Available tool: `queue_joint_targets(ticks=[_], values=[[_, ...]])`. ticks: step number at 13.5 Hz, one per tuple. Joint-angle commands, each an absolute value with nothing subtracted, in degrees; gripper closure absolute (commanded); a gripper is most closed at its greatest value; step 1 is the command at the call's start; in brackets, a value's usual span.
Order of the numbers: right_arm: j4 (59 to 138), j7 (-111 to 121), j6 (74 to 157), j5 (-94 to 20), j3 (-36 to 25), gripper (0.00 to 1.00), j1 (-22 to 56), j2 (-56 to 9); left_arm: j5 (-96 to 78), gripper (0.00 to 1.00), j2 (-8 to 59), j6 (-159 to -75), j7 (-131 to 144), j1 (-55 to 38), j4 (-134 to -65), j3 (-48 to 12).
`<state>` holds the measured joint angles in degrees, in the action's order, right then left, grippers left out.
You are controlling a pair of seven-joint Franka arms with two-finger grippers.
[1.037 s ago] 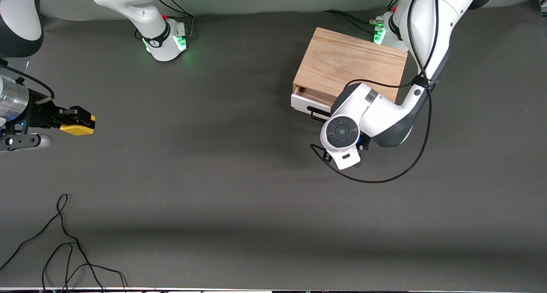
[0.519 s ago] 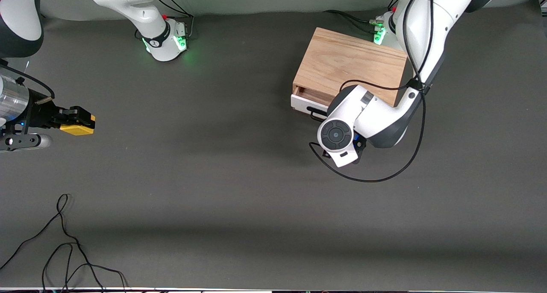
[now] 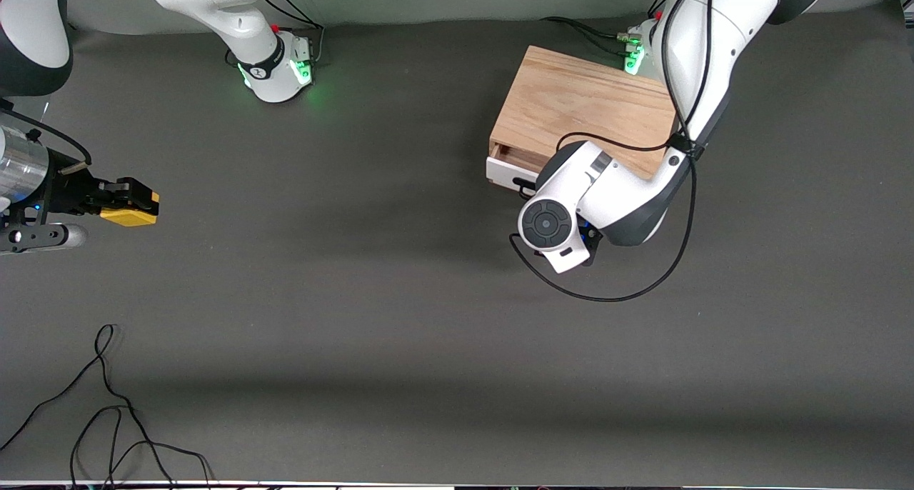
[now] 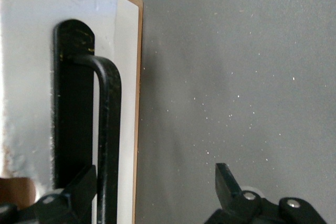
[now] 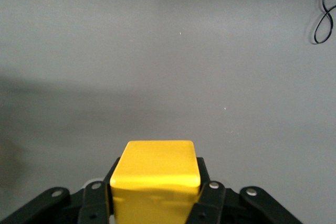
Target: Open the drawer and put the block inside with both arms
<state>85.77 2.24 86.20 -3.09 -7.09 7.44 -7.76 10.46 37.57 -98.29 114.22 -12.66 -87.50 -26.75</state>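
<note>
White arms (image 3: 614, 190) w/ dk grey joints, black cables, green-lit bases (image 3: 275, 72).

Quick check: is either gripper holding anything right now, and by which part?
The right gripper holds the block by two opposite side faces, over the table. The left gripper holds nothing: it is open at the drawer handle.

From the front view you cannot see the left gripper (image 4: 152, 195): its own wrist covers it, along with most of the drawer (image 3: 508, 171) front and black bar handle (image 3: 526, 187). In the left wrist view the handle (image 4: 107, 140) runs off the frame edge, and only the fingertips (image 4: 224, 182) show. The right arm (image 3: 32, 183) is cut by the front view's edge. The block's (image 5: 156, 182) lower part is cropped in the right wrist view.
</note>
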Motion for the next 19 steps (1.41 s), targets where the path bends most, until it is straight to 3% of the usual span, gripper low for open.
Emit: queue_joint_targets(ticks=[1,8,19], values=[[85.0,1.9,85.3,-2.3,-7.2,1.0,7.6,-7.8,10.9,0.0,37.4,-96.0,115.8,-13.4,-86.0,-26.5],[85.0,1.9,85.3,-2.3,-7.2,1.0,7.6,-7.8,11.7,0.0,38.1,-97.0,115.1,-12.9,-86.0,-26.4],[85.0,2.0,85.2,-2.3,-7.2,1.0,7.6,-7.8,14.3,0.0,39.0,-109.5,114.8,-12.9,-85.9,-26.3]])
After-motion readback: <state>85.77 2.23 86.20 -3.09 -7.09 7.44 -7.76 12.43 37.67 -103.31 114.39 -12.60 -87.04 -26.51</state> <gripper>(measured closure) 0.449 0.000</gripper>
